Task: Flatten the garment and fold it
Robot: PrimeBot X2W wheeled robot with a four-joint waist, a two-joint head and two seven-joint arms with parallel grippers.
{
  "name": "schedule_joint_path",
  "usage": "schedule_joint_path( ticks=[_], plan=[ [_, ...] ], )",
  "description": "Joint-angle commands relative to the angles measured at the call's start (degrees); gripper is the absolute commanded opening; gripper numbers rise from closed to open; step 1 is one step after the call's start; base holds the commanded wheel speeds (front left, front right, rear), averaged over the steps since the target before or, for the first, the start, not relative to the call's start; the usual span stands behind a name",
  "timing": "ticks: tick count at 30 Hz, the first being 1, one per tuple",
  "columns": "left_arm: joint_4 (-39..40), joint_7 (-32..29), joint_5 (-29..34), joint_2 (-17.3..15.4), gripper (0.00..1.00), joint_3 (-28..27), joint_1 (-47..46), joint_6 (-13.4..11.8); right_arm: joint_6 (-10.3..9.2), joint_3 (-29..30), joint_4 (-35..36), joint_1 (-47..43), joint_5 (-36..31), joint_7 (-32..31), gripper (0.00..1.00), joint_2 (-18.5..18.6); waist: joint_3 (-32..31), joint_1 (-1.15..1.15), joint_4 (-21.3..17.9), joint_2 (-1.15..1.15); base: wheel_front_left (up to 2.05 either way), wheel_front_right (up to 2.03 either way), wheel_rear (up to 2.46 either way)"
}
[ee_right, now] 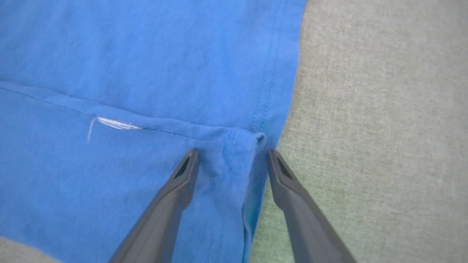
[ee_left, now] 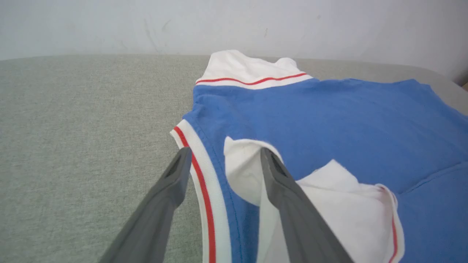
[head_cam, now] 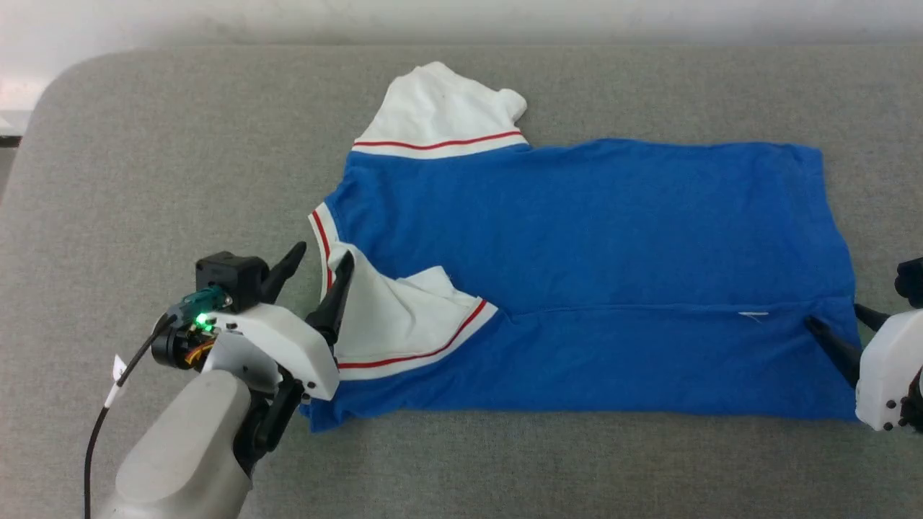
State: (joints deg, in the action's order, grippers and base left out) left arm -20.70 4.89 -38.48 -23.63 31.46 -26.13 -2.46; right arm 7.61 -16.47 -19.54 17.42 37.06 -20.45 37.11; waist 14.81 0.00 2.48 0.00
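On the grey tabletop (head_cam: 180, 158), the shirt (head_cam: 591, 238) lies flat, long axis running side to side across the head view.

- Orientation: collar (head_cam: 322, 231) end points to the robot's left, hem (head_cam: 829, 216) to its right.
- Plain blue side faces up; no printing visible on it.
- Far sleeve (head_cam: 440, 108), white with red-striped trim, sticks out away from the robot at the collar end.
- Near long side is folded over onto the body. The edge of that flap runs along the shirt's length, roughly parallel to the near edge.
- Near sleeve (head_cam: 393, 310) lies turned in on top of the blue, somewhat rumpled.
- Small white thread (ee_right: 113, 124) sits on the flap's edge near the hem.

Left hand (head_cam: 323, 254): at the collar end, fingers spread apart, nothing pinched. In the left wrist view, one finger (ee_left: 161, 204) is over bare tabletop just outside the collar trim. The other (ee_left: 292, 204) is against the white sleeve cloth. The trim lies loose in the gap.

Right hand (head_cam: 834, 316): at the hem end, fingers likewise apart, gripping nothing. In the right wrist view (ee_right: 233, 151) they straddle the flap's corner at the hem, one finger (ee_right: 164, 212) over blue cloth, the other over tabletop beside the shirt's edge. Whether the tips touch the cloth, cannot tell.
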Motion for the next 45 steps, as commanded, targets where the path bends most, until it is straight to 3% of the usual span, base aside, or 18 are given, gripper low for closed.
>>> schedule_joint_path(
  ticks=[1, 5, 10, 18, 24, 27, 34, 35, 36, 37, 45],
  plan=[
    [-0.1, 0.5, -0.3, 0.4, 1.00, -0.4, 0.3, -0.5, -0.12, 0.4, -0.1, -0.1, -0.4, 0.3, 1.00, -0.4, -1.6, 0.00, 0.3, 0.00, 0.00, 0.00, 0.00],
    [1.5, 3.3, -3.0, 2.2, 1.00, -2.9, 4.1, -3.0, -0.12, 4.5, 1.1, -2.1, -3.8, 0.6, 1.00, -3.0, -4.3, 0.00, 0.5, 0.00, 0.00, 0.00, 0.00],
    [7.3, 4.2, -5.3, 3.3, 1.00, -5.1, 11.4, -8.6, -0.12, 12.6, 4.8, -7.4, -10.6, -1.6, 1.00, -10.1, -6.5, 0.00, 0.7, 0.00, 0.00, 0.00, 0.00],
    [15.6, -5.0, -5.6, 1.8, 1.00, -1.8, 20.8, -16.1, -0.12, 25.8, 15.1, -16.7, -20.5, -7.3, 1.00, -24.4, -7.0, 0.00, 0.9, 0.00, 0.00, 0.00, 0.00],
    [16.8, -11.0, -2.9, -0.7, 1.00, 0.2, 22.4, -22.5, -0.12, 28.9, 22.1, -20.1, -23.0, -10.5, 1.00, -29.4, -6.0, 0.00, 0.3, 0.00, 0.00, 0.00, 0.00],
    [16.3, -11.6, -2.9, -0.7, 1.00, 0.1, 22.4, -23.5, -0.12, 29.5, 23.9, -20.4, -23.3, -11.3, 1.00, -30.0, -5.3, 0.00, -0.3, 0.00, 0.00, 0.00, 0.00],
    [13.3, -13.2, -4.3, -0.1, 1.00, 0.7, 21.9, -22.3, -0.12, 30.4, 25.7, -19.9, -23.7, -12.0, 1.00, -30.0, -3.2, 0.00, -1.5, 0.00, 0.00, 0.00, 0.00],
    [12.7, -13.5, -4.7, 0.1, 0.97, 0.9, 21.8, -21.7, -0.12, 30.5, 25.8, -19.8, -23.8, -12.1, 1.00, -29.9, -2.8, 0.00, -1.6, 0.00, 0.00, 0.00, 0.00],
    [12.1, -13.7, -5.1, 0.4, 0.34, 1.1, 21.6, -21.1, -0.12, 30.5, 25.9, -19.8, -23.9, -12.1, 1.00, -29.8, -2.7, 0.00, -1.6, 0.00, 0.00, 0.00, 0.00],
    [11.5, -13.8, -5.4, 0.6, 0.00, 1.3, 21.4, -20.4, -0.12, 30.6, 25.8, -19.7, -24.0, -12.2, 1.00, -29.7, -2.5, 0.00, -1.6, 0.00, 0.00, 0.00, 0.00],
    [9.7, -8.5, -5.1, 1.7, 0.00, 0.7, 19.6, -17.0, -0.12, 31.9, 23.1, -19.2, -27.6, -13.2, 1.00, -28.3, -3.9, 0.00, -0.3, 0.00, 0.00, 0.00, 0.00]
  ],
)
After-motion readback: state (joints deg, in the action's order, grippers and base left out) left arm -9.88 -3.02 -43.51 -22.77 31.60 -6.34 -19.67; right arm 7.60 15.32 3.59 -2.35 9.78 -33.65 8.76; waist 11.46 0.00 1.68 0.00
